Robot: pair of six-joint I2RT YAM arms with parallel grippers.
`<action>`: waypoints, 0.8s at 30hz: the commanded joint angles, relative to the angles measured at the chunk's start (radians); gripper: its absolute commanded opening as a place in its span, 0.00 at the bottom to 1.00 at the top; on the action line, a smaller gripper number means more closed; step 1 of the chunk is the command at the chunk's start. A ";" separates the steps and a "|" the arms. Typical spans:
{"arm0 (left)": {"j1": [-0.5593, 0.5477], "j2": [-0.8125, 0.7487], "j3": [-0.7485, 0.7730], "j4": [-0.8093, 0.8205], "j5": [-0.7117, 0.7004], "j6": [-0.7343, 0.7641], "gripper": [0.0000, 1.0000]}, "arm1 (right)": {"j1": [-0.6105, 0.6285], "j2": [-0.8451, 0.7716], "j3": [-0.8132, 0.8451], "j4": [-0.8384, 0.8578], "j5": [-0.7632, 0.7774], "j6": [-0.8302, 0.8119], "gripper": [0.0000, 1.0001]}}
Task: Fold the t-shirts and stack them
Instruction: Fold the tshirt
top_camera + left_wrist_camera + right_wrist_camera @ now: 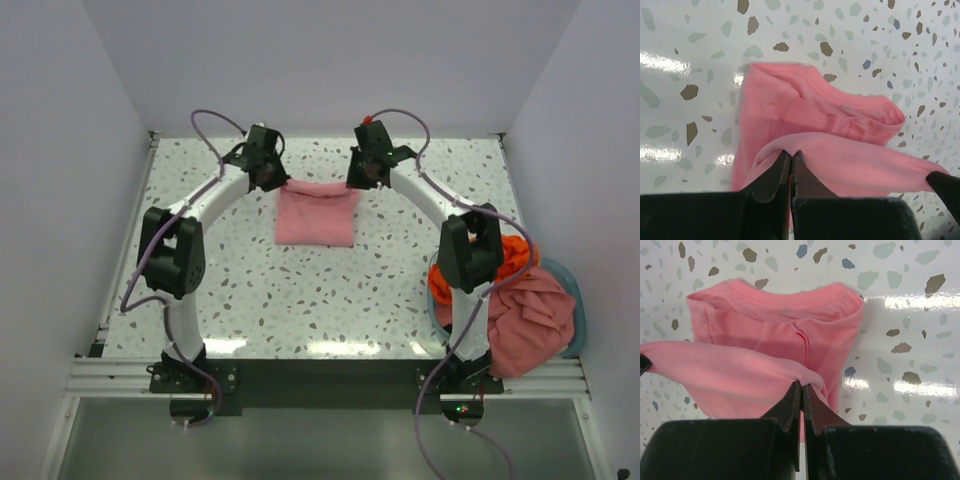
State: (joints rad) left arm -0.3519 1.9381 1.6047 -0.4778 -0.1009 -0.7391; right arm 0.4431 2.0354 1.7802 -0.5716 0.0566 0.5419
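Top external view first: the light pink t-shirt (pixel 316 215) is sitting on the speckled worktop (pixel 300 300) close to the far edge, roughly midway between the left and right edges. It's folded into a chunky rectangle. Both arms arch out to it, one on each far corner, and their wrists cover those corners from above.

The left gripper (pixel 277 184) is clamped tight on the shirt's far left corner and the right gripper (pixel 359 184) on the far right one. The wrist views back that up. On the left wrist cam, the gripper (pixel 791 161) has its fingers pressed together with a thin edge of the pink shirt (pixel 815 115) pinched between them. It's the same on the right wrist cam: the gripper (pixel 802 392) is closed on a raised flap of the shirt (pixel 775 340). That lifted band of cloth stretches between the two and hides part of the layers under it.

Over at the near right corner there's a pale teal basket (pixel 571 275) hanging off the right edge, with the bright orange-red t-shirt (pixel 516 252) and the darker salmon-pink t-shirt (pixel 535 320) bunched up and spilling out. The right arm's elbow blocks part of that pile. A metal rail (pixel 320 376) runs along the near edge.
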 commanded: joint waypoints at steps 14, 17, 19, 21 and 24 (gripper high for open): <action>0.047 0.174 0.232 -0.002 0.024 0.093 1.00 | -0.057 0.163 0.225 -0.022 0.000 0.017 0.91; 0.047 0.121 0.157 0.010 0.029 0.119 1.00 | -0.057 0.087 0.138 0.001 -0.012 0.009 0.99; 0.047 0.084 0.054 0.060 0.056 0.141 1.00 | -0.055 0.028 0.063 0.053 -0.038 0.006 0.99; 0.045 0.041 -0.015 0.106 0.096 0.159 1.00 | -0.055 -0.062 -0.065 0.081 -0.055 0.000 0.99; 0.044 0.022 -0.098 0.113 0.130 0.182 1.00 | -0.055 -0.197 -0.264 0.134 -0.104 0.004 0.99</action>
State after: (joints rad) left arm -0.3096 2.0216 1.5627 -0.4236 -0.0269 -0.6151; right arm 0.3859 2.0052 1.6283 -0.4999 0.0174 0.5564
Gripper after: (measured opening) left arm 0.997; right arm 0.985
